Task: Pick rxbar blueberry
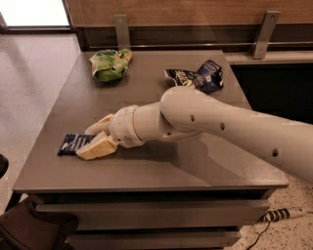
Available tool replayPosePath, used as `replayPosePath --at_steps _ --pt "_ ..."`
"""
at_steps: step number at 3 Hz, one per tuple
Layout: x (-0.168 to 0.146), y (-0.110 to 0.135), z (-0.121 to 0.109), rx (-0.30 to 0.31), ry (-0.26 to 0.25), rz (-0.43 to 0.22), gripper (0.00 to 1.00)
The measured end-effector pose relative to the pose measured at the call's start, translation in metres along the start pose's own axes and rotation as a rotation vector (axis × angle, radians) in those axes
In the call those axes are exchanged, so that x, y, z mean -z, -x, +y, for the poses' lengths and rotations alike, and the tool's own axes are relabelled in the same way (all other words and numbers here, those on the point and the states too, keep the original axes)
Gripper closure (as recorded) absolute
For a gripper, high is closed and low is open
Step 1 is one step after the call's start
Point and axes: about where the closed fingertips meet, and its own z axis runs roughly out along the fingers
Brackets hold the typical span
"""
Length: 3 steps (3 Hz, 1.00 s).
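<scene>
Near the front left corner of a grey table [146, 176], the robot's end effector [84, 143] is lowered over the rxbar blueberry [71, 144], a dark navy wrapper with pale lettering that lies flat on the tabletop. The two cream-coloured fingers [98, 148] have closed toward each other, one on the far side of the bar's right end and one on its near side, with that end of the wrapper between them. Whether they are clamped on it cannot be made out. The bar's left portion sticks out past the fingertips toward the table's left edge.

The white arm [220, 127] reaches in from the right of the frame, crossing the middle of the table low and nearly level, its rounded wrist just behind the fingers.

At the far left of the table sits a crumpled green snack bag [110, 64]. At the far right lies a puffy dark blue chip bag [198, 78] with white lettering, just beyond the arm in this view. Both bags are well apart from the bar.

Behind the table runs a wood-panelled wall [195, 10] carrying two metal brackets [122, 30]. A white power strip [286, 214] lies on the speckled floor at lower right.
</scene>
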Motion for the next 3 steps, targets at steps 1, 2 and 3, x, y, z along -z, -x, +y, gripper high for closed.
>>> replayPosePath --at_steps 1,2,3 --pt "0.0000 0.0000 0.0000 0.000 0.000 0.000 1.00" --pt "0.0000 0.0000 0.0000 0.000 0.000 0.000 1.00" --pt "0.0001 0.0001 0.0000 0.000 0.000 0.000 1.00"
